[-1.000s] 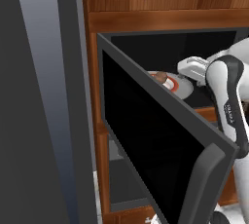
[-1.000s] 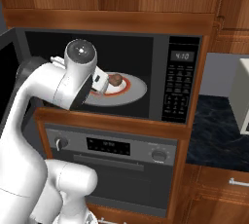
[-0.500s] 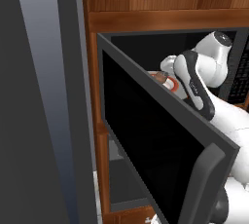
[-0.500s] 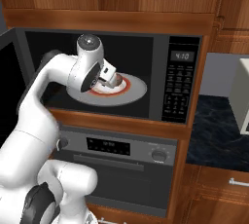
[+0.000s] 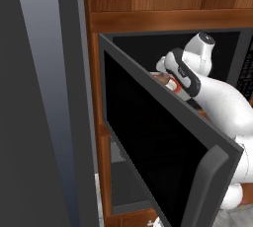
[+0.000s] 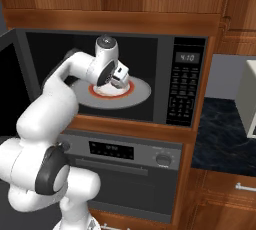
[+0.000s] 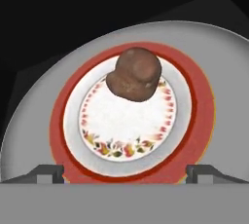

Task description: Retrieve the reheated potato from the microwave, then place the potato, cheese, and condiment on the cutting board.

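Microwave (image 6: 190,81): door (image 5: 153,142) swung wide, cavity open, arm (image 6: 60,94) now reached deeper inside than second ago, when wrist hung nearer microwave's front edge.
Turntable (image 6: 137,94) on microwave floor, red-rimmed plate (image 7: 131,169) centred on it.
Gripper (image 7: 124,172) inside microwave, just short of plate, fingers spread wide, holding nothing.
Potato (image 7: 134,74) on plate, toward microwave's back, untouched.
Judgement: approach nearly done; next need is advance over plate until fingers straddle potato, then close.
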You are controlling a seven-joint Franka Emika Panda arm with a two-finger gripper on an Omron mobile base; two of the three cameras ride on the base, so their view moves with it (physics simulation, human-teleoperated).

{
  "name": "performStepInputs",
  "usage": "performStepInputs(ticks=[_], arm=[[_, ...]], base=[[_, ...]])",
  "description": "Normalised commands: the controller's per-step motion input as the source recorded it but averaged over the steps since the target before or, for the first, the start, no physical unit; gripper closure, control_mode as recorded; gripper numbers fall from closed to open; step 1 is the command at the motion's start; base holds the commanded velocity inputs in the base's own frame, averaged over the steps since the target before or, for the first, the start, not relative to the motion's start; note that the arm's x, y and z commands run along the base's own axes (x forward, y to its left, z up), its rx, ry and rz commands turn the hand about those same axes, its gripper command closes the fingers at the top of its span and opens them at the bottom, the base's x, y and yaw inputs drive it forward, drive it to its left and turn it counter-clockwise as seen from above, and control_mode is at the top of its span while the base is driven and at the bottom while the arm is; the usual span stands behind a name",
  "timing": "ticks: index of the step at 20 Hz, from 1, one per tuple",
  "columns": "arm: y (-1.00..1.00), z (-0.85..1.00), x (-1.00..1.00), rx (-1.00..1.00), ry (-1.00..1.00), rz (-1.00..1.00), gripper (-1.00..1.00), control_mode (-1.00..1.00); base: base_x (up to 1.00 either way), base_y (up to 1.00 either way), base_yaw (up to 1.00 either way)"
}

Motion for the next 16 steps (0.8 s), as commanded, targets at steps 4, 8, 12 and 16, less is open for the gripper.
performStepInputs(ticks=[4,8,12,16], arm=[[0.0,-0.41,0.64,-0.01,0.0,0.0,-1.0,-1.0],[0.0,-0.37,0.56,-0.04,-0.02,0.0,-1.0,-1.0],[0.0,-0.11,0.42,-0.04,-0.06,0.0,-1.0,-1.0],[0.0,-0.13,0.39,-0.05,-0.07,0.0,-1.0,-1.0]], base=[[0.0,0.0,0.0],[0.0,0.0,0.0],[0.0,0.0,0.0],[0.0,0.0,0.0]])
